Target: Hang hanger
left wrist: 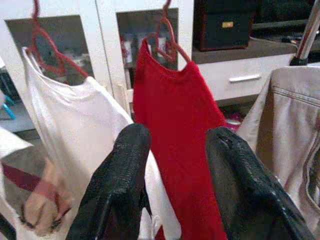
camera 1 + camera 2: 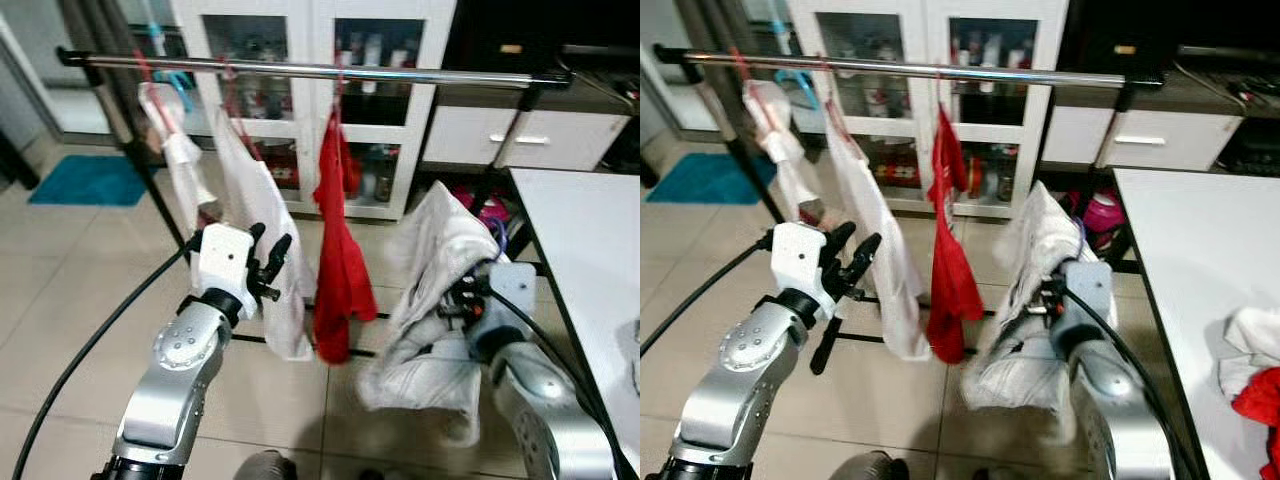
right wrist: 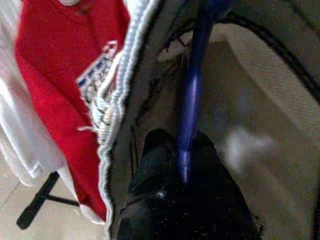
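Right gripper [image 3: 182,165]: fingers clenched on the blue hanger [image 3: 192,95], which ran up from between the jaws into the pale jacket [image 2: 440,290] draped around it.
Left gripper [image 1: 175,175]: jaws released, holding nothing; the red shirt [image 1: 175,125] hung just beyond them.
Rail [image 2: 420,73]: above and ahead of the right jaws, bare to the red shirt's right.
Technique: lift the hook clear over the rail, then lower before letting go.
Caution: the jacket hung close beside the hook.

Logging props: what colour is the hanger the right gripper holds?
Blue hanger; clearest in the right wrist view.
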{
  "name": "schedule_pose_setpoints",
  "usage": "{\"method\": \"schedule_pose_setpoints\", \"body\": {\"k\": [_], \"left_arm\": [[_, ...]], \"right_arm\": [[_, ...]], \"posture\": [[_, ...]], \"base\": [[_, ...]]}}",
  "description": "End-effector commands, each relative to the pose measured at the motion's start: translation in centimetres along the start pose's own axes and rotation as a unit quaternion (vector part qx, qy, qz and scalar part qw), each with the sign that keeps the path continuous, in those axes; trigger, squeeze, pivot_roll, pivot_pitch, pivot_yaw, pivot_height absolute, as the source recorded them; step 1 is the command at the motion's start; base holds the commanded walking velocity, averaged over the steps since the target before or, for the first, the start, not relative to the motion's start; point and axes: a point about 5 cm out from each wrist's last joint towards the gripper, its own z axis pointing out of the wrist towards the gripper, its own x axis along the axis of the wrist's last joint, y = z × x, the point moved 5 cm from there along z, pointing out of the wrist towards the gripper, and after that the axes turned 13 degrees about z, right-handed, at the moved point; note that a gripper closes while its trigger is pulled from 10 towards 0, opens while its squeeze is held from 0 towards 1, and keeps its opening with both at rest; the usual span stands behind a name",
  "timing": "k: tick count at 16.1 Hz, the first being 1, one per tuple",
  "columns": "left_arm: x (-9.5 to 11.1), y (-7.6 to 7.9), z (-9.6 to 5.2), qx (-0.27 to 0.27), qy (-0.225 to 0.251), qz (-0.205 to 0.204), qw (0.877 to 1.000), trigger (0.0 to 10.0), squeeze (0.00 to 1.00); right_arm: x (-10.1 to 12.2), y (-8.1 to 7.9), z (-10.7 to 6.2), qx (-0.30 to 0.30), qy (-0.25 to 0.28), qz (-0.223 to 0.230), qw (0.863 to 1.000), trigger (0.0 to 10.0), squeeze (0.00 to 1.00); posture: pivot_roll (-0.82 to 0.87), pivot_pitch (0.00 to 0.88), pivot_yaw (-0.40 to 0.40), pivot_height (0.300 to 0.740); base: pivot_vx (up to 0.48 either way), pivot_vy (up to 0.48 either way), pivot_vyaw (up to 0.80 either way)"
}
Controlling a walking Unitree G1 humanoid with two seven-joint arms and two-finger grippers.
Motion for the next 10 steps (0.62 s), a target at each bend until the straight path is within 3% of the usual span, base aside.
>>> {"method": "schedule_pose_setpoints", "body": {"k": [1,3,10], "left_arm": [[0.2,-0.1,0.0,-0.002,0.004,-0.002,1.000,10.0,0.00],[0.1,0.1,-0.1,-0.008,0.001,-0.004,1.000,10.0,0.00],[-0.1,0.2,-0.3,-0.019,-0.002,0.003,1.000,10.0,0.00]], "right_arm": [[1.3,-0.3,0.2,-0.002,0.025,-0.013,1.000,10.0,0.00],[1.4,-0.4,0.3,-0.006,0.027,-0.020,0.999,10.0,0.00],[2.2,0.6,0.7,-0.033,0.044,-0.028,0.998,10.0,0.00]], "posture": [[0.07,0.043,0.042,0.740],[0.08,0.042,0.042,0.740],[0.08,0.049,0.040,0.740]], "base": [[0.300,0.000,0.80],[0.338,0.000,0.80],[0.341,0.000,0.00]]}}
